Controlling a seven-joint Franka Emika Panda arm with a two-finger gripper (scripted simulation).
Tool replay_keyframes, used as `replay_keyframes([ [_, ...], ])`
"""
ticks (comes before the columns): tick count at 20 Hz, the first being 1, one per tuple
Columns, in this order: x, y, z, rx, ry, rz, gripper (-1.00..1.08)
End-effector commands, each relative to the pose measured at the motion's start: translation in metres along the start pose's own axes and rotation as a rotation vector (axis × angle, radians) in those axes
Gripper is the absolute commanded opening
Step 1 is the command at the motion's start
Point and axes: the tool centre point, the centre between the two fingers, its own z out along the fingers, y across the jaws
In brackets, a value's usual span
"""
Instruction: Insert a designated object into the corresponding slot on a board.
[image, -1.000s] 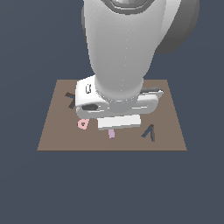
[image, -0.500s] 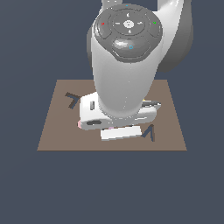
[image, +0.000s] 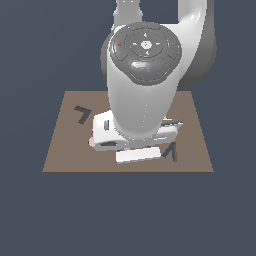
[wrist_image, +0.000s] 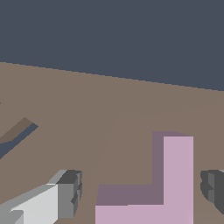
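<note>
Wrist view shows the L-block (wrist_image: 168, 197) close up — a flat lilac angle piece with square-cut edges and a smooth matte face, one leg long, the other shorter. It lies flat on the brown board (wrist_image: 87, 100), casting a darker purple shadow along its inner corner. The gripper (wrist_image: 142, 192) stands spread apart: one grey finger (wrist_image: 68, 192) on one side of the block, the other finger (wrist_image: 214, 186) on the far side, neither touching it, so the block sits between them. A dark recess (wrist_image: 17, 133) cuts into the board well away from the block.

In the exterior view the white arm (image: 142, 100) hides the block. The L-slot (image: 82, 114) — a dark angled recess — lies toward that view's left, and a V-recess (image: 171, 151) toward its right.
</note>
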Motion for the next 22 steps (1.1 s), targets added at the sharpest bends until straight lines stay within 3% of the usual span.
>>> replay_keyframes([
  [1, 0.0004, 0.0002, 0.0083, 0.0, -0.001, -0.001, 1.0],
  [4, 0.0007, 0.0001, 0.0116, 0.0, -0.001, -0.002, 1.0],
  [5, 0.0007, 0.0001, 0.0116, 0.0, -0.001, -0.002, -1.0],
  [22, 0.001, 0.0008, 0.0083, 0.0, -0.002, 0.002, -1.0],
])
